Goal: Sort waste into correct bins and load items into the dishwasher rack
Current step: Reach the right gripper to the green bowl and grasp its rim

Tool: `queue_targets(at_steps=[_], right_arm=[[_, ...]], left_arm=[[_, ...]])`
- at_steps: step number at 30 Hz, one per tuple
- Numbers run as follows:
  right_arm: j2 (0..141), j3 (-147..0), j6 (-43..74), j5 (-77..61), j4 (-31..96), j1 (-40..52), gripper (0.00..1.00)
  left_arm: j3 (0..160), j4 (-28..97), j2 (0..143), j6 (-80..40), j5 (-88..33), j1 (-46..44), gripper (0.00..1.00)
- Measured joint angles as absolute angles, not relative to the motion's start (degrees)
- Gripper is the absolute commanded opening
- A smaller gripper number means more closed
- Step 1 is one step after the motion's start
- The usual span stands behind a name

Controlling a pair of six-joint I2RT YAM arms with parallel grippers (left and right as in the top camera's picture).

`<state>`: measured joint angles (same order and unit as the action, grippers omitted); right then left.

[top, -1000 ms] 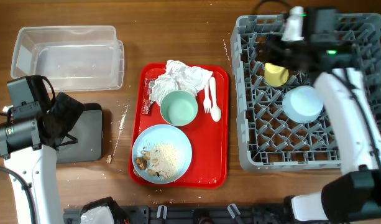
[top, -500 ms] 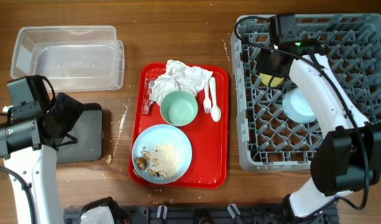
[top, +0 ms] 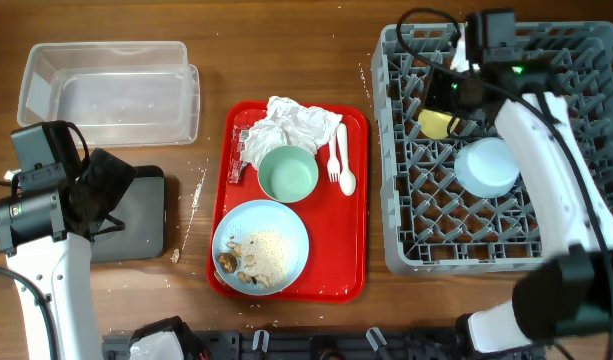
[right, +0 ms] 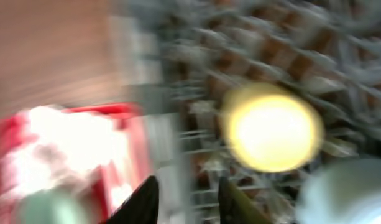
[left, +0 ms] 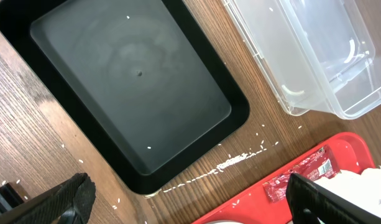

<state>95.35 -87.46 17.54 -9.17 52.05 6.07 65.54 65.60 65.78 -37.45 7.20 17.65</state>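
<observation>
Checking overhead: yellow cup (top: 435, 124) + blue bowl (top: 487, 166) sat in rack (top: 406, 230); napkins (top: 298, 125), green bowl (top: 288, 173), plate (top: 261, 245) w/ scraps, cutlery (top: 343, 160) were left on red tray (top: 351, 250). L wrist: left gripper (left: 190, 190) was wide apart over black tray (left: 134, 93), no waste binned yet. R wrist was blurry: right gripper (right: 187, 199) looked part-open, empty, cup ahead.

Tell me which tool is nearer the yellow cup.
Right. The right tool hovers close by the cup over the rack; the left tool is far off, above the black tray.

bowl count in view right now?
2. Pale green bowl on the red tray; light blue bowl in the dishwasher rack. The right arm covers part of the rack.
</observation>
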Motion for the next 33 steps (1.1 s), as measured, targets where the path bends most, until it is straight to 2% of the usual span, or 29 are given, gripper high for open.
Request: queue_targets(at_steps=[1, 2, 7, 11, 16, 19, 20, 21, 25, 33], right_arm=[[94.1, -87.7, 17.1, -11.3, 51.9, 6.9, 0.63], [92.8, -88.1, 16.1, -13.4, 51.8, 8.4, 0.65], [92.5, -88.7, 15.3, -16.7, 51.0, 19.9, 0.66], [97.6, -88.7, 18.3, -13.6, 48.7, 30.4, 0.57], [106.5, -88.7, 24.6, -6.7, 43.1, 41.0, 0.61], [111.7, -88.6, 27.4, -2.8, 40.6, 47.7, 0.59], [113.3, -88.6, 28.7, -1.1, 40.4, 49.6, 0.57], [116.6, -88.6, 31.5, 2.5, 40.5, 52.1, 0.48], [117.3, -88.5, 32.8, 5.2, 39.1, 51.5, 0.41], [118.4, -88.5, 32.8, 6.5, 38.5, 51.1, 0.36]], left_arm=[[65.5, 65.6, 65.8, -37.5, 7.2, 17.6, 1.00], [65.5, 65.6, 65.8, -37.5, 7.2, 17.6, 1.00], [65.5, 65.6, 65.8, -37.5, 7.2, 17.6, 1.00], [65.5, 65.6, 65.8, -37.5, 7.2, 17.6, 1.00], [65.5, 65.6, 65.8, -37.5, 7.2, 17.6, 1.00], [65.5, 65.6, 65.8, -37.5, 7.2, 17.6, 1.00], [65.5, 65.6, 65.8, -37.5, 7.2, 17.6, 1.00], [65.5, 65.6, 65.8, -37.5, 7.2, 17.6, 1.00], [65.5, 65.6, 65.8, -37.5, 7.2, 17.6, 1.00], [65.5, 65.6, 65.8, -37.5, 7.2, 17.6, 1.00]])
